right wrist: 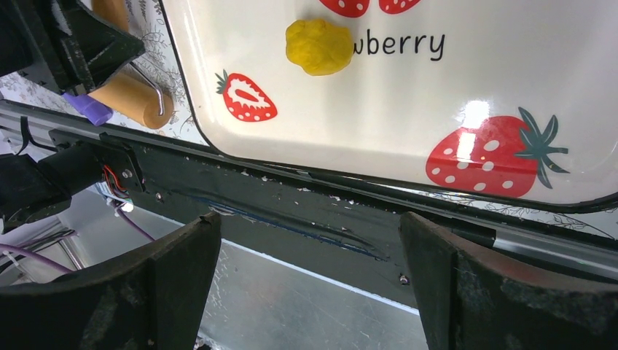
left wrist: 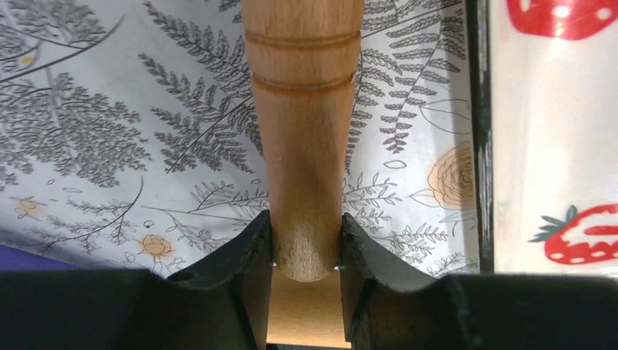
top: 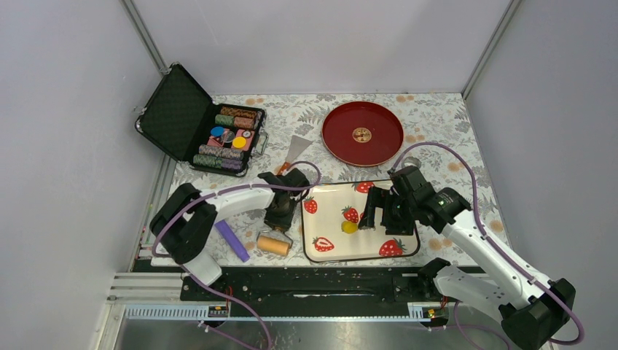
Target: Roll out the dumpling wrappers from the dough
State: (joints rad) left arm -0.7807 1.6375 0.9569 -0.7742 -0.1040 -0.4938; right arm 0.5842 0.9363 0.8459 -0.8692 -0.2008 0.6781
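A small, lumpy bright-yellow dough sat on the strawberry-print tray (toward its 7 o'clock side). The left fingers pinched the wooden roller's handle; the right fingers stood wide apart, holding nothing.

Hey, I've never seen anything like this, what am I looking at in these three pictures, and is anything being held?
These are two robot arms bolted to a table's near edge. One picture looks down from above; the other two come from a camera on each wrist. On the flowered tablecloth lie a strawberry-print tray with a lump of yellow dough, a red plate, an open case of poker chips, and a purple stick. The left end effector is closed on the wooden handle of a small dough roller. The right end effector hangs open above the tray, holding nothing.
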